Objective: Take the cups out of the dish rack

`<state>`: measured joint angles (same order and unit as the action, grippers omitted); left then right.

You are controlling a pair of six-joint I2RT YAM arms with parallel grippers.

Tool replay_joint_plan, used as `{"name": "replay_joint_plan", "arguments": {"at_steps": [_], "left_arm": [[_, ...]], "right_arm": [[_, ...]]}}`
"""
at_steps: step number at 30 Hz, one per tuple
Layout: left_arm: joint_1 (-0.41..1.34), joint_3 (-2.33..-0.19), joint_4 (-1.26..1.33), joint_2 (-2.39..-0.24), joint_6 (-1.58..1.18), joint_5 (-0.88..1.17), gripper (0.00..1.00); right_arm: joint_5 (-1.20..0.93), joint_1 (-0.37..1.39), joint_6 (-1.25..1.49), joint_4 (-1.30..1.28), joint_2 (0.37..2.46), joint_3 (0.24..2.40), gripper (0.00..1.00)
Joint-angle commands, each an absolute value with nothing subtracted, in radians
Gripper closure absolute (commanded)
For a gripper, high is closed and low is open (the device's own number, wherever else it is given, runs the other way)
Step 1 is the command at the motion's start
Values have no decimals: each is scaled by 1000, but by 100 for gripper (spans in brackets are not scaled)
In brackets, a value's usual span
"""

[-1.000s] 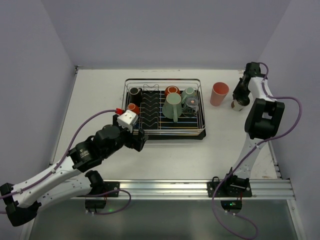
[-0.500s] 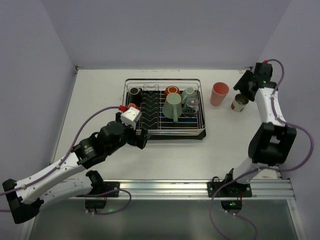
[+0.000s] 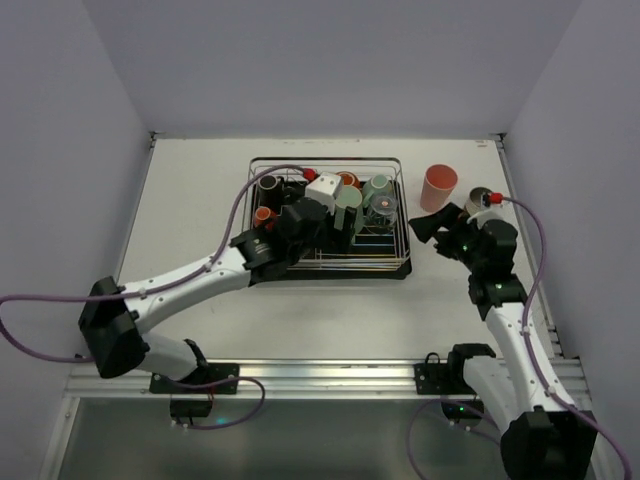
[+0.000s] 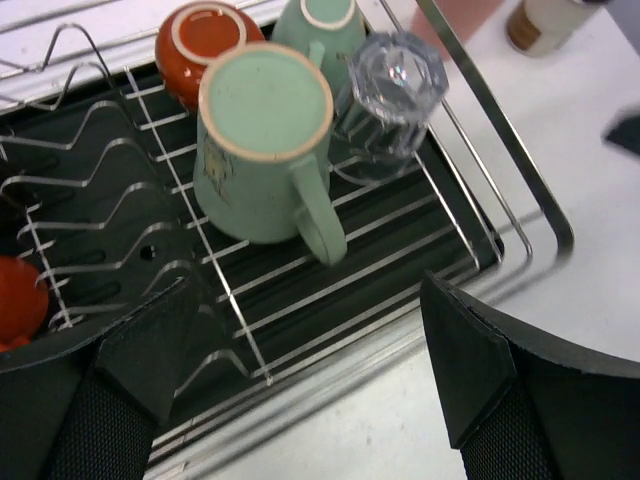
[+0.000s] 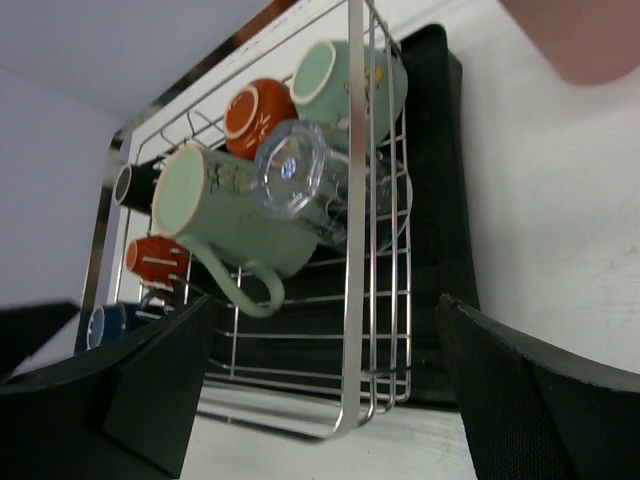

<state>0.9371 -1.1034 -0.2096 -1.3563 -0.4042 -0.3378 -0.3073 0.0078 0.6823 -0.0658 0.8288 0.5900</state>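
Top external: worktop carried the dish rack near its middle, and both arms were at the rack.

Left arm reached across the rack from its near-left corner. Left gripper hung over the middle of the rack. Jaws were wide apart, nothing between them, with the handle of the big mint-green mug just ahead of the gap.

Right gripper sat just outside the rack's right side, raised and aimed at the rack wall. Jaws were also spread and empty.

Cups inside the rack:
- Big mint-green mug in the right half, base toward the left wrist camera, handle toward the rack's near edge.
- Smaller mint-green mug behind it, toward the rack's far-right corner.
- Clear glass inverted, by the rack's right wall, touching or nearly touching the big mug.
- Orange cup far side, just left of the smaller mint mug.
- Second orange cup by the left wall.
- Black cup in the far-left corner.

Cups outside the rack:
- Pink tumbler upright on the worktop, near the rack's far-right corner.
- Metal cup farther right of the rack, partly hidden by the right arm.
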Motion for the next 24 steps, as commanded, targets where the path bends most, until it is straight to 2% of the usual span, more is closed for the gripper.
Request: {"name": "replay_joint_plan", "arguments": {"at_steps": [1,5,9,18,24], "left_arm": [[940,-1264,-103,-1514,-377,-512,0],[928,-1426,-112,-1692,-347,-569,0],[904,-1544,-135,-1821,-328,-598,0],[899,-1542,-104,-1852,-267,-722,0],[893,-1520,-54,-1870,-253,-686,0]], "right_arm": [[-365,21,716,34,694,517,5],[-376,21,658,-60,578,505,1],[-436,21,623,-106,557,517,1],[-502,21,617,-75,580,508,1],[-525,21,627,-32,578,494,1]]}}
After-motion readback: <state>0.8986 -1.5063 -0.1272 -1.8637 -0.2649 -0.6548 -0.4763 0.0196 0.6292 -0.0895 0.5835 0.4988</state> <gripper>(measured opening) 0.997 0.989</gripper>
